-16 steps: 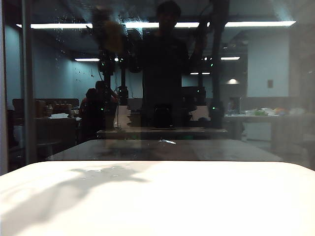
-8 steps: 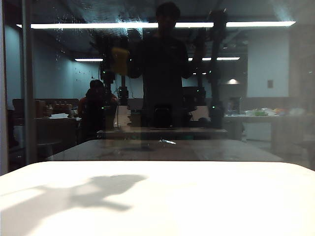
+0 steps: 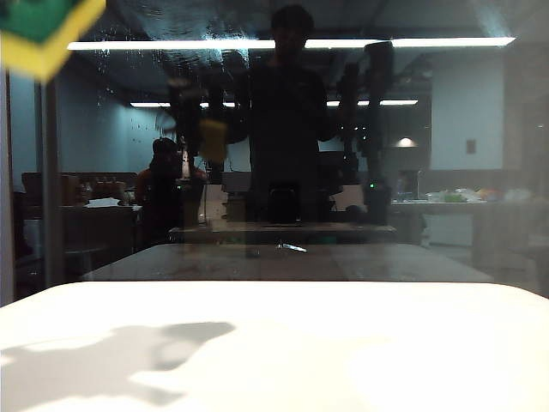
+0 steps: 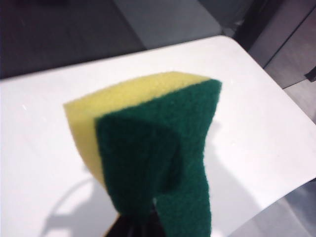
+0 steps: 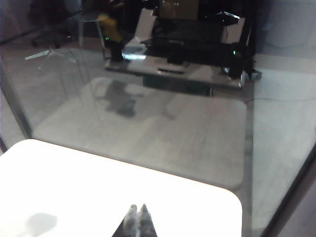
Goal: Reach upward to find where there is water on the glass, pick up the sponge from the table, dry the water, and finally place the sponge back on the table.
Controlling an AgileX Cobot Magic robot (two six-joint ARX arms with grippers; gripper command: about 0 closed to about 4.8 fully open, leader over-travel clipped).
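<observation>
The left gripper (image 4: 140, 222) is squeezing the sponge (image 4: 153, 148) tight, holding it high above the table (image 4: 39, 148). The right gripper (image 5: 135, 213) is closed, holding nothing, hanging over the table near the glass (image 5: 148, 118).

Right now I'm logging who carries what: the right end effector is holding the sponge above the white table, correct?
Not quite. The left end effector holds the sponge above the white table, as the left wrist view shows. The right end effector is shut and carries nothing.
</observation>
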